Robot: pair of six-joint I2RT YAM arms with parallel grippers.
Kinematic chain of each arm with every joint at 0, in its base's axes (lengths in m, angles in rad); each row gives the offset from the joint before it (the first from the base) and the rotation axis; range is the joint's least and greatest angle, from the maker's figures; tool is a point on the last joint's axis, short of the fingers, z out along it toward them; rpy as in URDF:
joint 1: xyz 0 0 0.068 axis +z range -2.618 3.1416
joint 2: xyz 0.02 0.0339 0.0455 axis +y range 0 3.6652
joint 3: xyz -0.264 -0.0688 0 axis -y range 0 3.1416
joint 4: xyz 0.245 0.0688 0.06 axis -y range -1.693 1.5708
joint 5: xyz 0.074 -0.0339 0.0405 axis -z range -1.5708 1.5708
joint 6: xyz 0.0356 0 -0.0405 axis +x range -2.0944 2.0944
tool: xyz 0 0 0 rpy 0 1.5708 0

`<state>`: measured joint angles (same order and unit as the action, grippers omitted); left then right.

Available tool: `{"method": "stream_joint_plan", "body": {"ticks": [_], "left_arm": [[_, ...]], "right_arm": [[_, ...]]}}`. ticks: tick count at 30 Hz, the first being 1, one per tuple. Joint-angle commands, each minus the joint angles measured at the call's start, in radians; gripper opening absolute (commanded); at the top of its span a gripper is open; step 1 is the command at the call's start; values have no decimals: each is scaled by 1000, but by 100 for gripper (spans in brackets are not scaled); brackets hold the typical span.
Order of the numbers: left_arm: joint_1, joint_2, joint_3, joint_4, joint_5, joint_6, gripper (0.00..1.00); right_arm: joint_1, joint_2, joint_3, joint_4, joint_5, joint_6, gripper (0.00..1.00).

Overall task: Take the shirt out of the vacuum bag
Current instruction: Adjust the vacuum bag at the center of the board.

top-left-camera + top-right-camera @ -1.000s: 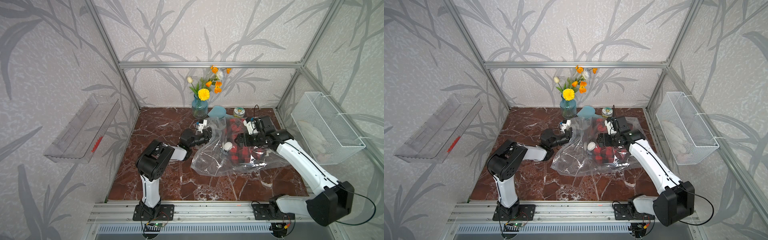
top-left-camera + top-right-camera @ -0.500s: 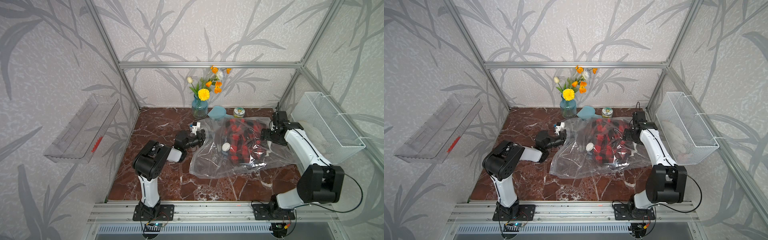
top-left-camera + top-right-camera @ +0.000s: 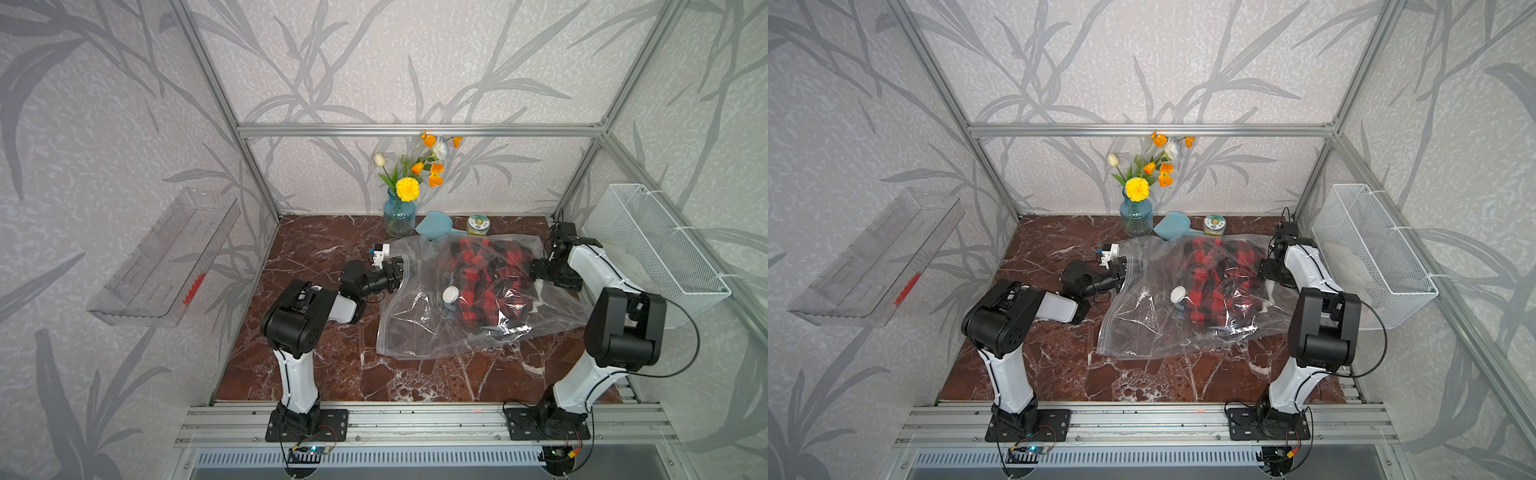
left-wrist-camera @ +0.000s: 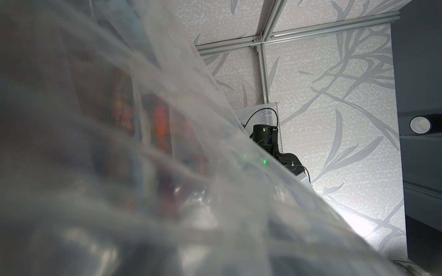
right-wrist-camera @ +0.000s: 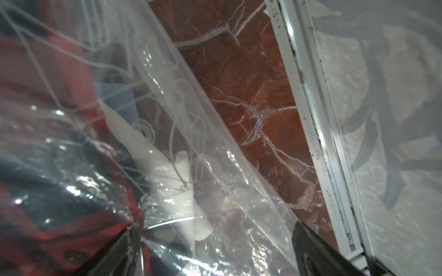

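Observation:
The clear vacuum bag [image 3: 415, 332] [image 3: 1133, 328] lies crumpled on the marble table, its round white valve [image 3: 449, 295] facing up. The red-and-black plaid shirt [image 3: 486, 270] [image 3: 1212, 282] is inside it, toward the right half. My left gripper [image 3: 397, 270] [image 3: 1121, 266] sits at the bag's raised left edge. Blurred plastic [image 4: 119, 167] covers the left wrist view and hides the jaws. My right gripper [image 3: 540, 291] [image 5: 215, 258] is at the bag's right edge. Its black fingers [image 5: 311, 251] stand wide open with loose bag film [image 5: 191, 119] between them and the shirt [image 5: 35, 71] beside.
A blue vase of flowers [image 3: 398, 216], a blue paddle-shaped thing and a small jar [image 3: 478, 224] stand behind the bag. A white wire basket [image 3: 648, 249] hangs on the right wall, a clear shelf [image 3: 166, 257] on the left. The metal frame rail [image 5: 311, 119] runs close to my right gripper.
My right arm has drawn back from over the bag's middle to its right edge and its jaws have widened. The bag has spread flatter. My left gripper shifted slightly left with the bag's edge.

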<state>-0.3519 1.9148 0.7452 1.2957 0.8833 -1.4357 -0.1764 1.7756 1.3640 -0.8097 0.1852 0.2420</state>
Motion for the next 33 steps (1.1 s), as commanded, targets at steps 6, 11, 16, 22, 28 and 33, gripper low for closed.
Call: {"method": "stream_joint_plan", "body": {"ticks": [6,11,16,22,28,33], "left_arm": [[2,17,21,52,23,-2,63],[5,19,13,54,30,0,63],[18,6,-2,54,32,3,63],[51,-6,-15,59,31,0,63],[132,-15,-52,62,29,6,63],[165,-15,-59,52,37,15,63]], "right_arm": [[-15,115,-12,58,-163,-4,50],[-16,134,-48,93,-214,-7,5],[-13,44,-100,141,-311,1,0],[14,-162,-105,115,-342,-3,0],[14,-274,-110,84,-331,-3,0],[-2,-260,-122,72,-173,14,42]]}}
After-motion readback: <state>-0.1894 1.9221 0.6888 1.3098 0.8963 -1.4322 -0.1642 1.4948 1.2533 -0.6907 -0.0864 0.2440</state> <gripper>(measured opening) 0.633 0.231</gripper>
